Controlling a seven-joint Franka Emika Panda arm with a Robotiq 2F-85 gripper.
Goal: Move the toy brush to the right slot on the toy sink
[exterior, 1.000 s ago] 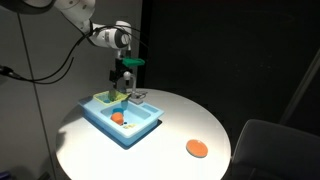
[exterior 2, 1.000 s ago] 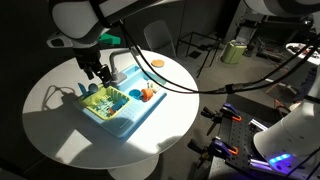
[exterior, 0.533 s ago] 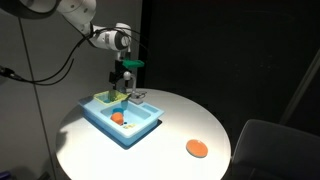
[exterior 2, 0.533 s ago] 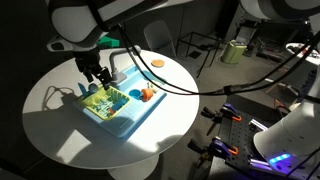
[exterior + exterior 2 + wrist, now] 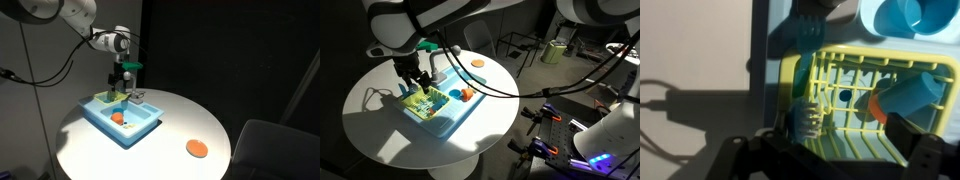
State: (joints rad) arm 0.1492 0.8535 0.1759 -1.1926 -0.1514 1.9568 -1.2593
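Note:
The light blue toy sink [image 5: 130, 128] [image 5: 442, 118] stands on the round white table. A yellow-green rack [image 5: 865, 85] [image 5: 104, 99] [image 5: 423, 101] sits at one end of it. In the wrist view the toy brush [image 5: 807, 120], with a blue head and pale bristles, stands at the rack's left edge. My gripper [image 5: 830, 150] [image 5: 119, 88] [image 5: 416, 82] hangs just above the rack. Its fingers are spread wide, with the brush head between them, nearer the left finger. The brush is too small to make out in both exterior views.
An orange and blue toy [image 5: 902, 98] lies on the rack to the right of the brush. An orange piece [image 5: 117, 119] lies in the basin. An orange disc [image 5: 196, 148] [image 5: 475, 64] lies on the white table [image 5: 180, 120]. A blue cup [image 5: 912, 14] shows beyond the rack.
My gripper has dropped slightly toward the rack. Nothing else has moved.

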